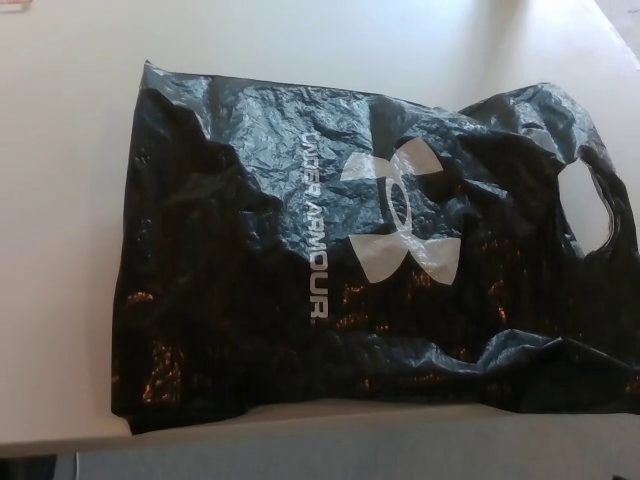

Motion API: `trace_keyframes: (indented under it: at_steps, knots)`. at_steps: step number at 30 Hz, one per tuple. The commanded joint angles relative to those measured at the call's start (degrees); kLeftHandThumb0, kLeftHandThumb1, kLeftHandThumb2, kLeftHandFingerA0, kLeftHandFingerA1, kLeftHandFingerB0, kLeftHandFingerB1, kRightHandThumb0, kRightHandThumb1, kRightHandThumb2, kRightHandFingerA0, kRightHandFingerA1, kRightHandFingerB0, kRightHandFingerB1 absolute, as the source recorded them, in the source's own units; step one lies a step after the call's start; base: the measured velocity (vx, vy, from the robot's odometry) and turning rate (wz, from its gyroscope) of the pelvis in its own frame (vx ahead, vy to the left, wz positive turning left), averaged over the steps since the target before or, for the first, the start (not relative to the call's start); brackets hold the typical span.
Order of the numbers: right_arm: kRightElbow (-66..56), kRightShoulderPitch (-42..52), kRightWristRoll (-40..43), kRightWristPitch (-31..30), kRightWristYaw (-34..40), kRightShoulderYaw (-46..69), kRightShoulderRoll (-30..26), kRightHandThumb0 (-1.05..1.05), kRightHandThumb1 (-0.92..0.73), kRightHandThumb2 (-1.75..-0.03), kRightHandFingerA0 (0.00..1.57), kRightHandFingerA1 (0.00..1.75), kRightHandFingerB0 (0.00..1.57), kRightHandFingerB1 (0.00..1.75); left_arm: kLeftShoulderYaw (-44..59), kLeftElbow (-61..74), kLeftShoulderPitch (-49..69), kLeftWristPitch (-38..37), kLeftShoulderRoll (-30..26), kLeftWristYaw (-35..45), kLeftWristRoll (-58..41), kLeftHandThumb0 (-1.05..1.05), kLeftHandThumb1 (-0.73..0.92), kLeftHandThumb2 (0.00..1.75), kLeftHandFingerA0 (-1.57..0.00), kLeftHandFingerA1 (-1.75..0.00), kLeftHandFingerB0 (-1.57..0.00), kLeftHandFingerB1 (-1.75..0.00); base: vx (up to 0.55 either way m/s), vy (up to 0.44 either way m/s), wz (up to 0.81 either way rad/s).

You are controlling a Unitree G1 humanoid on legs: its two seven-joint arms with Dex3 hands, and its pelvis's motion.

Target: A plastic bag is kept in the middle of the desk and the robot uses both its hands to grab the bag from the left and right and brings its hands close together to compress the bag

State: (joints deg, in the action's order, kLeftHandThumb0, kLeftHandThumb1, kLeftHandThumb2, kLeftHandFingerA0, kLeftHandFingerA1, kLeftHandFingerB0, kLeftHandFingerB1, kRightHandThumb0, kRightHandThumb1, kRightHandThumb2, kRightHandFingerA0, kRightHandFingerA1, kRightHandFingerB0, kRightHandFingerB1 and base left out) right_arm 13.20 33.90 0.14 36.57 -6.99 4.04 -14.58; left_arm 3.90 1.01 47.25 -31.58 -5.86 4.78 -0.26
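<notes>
Evidently No Contact Yet: Bag Lies Spread, Hands Out Of Frame

Evidently the crinkled black plastic carrier bag (300, 260), printed with white lettering and a white logo (400, 222), lies flat and spread across the middle of the pale cream worktop (60, 200). Its die-cut handle opening (587, 205) sits at the right end; its near edge reaches the worktop's front edge. Judged from the task, this central, flattened placement leaves both side edges exposed for approach from left and right. Neither the left hand nor the right hand appears in the head view, so whether their fingers stand wide or narrow cannot be told. Compression has not begun; the film is wrinkled but unbunched.
</notes>
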Motion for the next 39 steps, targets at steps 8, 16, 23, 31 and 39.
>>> trace_keyframes:
  at_steps: [8, 16, 23, 31, 39]
  knots:
    - [-26.4, -19.9, 16.3, 11.0, 2.3, 20.4, -11.6, -0.74, -0.84, -0.68, 0.09, 0.31, 0.12, 0.25, 25.3, 26.2, -18.6, -9.0, -10.2, -4.9, -15.8, -0.79, 0.92, 0.74, -0.18, -0.31, -0.10, -0.24, 0.00, 0.000, 0.00]
    - [-24.0, -45.4, 9.8, -3.9, 7.5, 23.4, -16.0, -0.86, -0.74, -1.10, 0.04, 0.51, 0.05, 0.38, 32.6, 21.4, -45.3, 8.8, -24.8, -8.4, -15.4, -0.76, 0.92, 0.78, -0.20, -0.36, -0.12, -0.28, 0.00, 0.000, 0.00]
    - [-13.4, -59.7, 5.6, -16.4, 8.2, 19.1, -14.9, -0.83, -0.74, -1.10, 0.05, 0.45, 0.08, 0.34, 25.1, 6.2, -67.9, 16.9, -27.7, -7.3, -11.5, -0.77, 0.92, 0.78, -0.24, -0.44, -0.14, -0.30, 0.00, 0.000, 0.00]
    - [7.0, -68.9, 3.7, -21.2, 6.4, 14.3, -11.3, -0.83, -0.76, -1.11, 0.06, 0.49, 0.09, 0.45, 18.0, -16.3, -79.1, 15.8, -21.9, -3.8, -7.7, -0.82, 0.92, 0.79, -0.22, -0.44, -0.13, -0.31, 0.00, 0.000, 0.00]
    - [23.2, -70.0, 2.1, -18.9, 8.1, 12.5, -8.6, -0.36, -0.53, -1.12, 0.02, 0.50, 0.00, 0.48, 15.0, -33.7, -81.4, 11.8, -17.1, -4.2, -6.4, -0.77, 0.92, 0.78, -0.20, -0.46, -0.15, -0.32, 0.00, 0.000, 0.00]
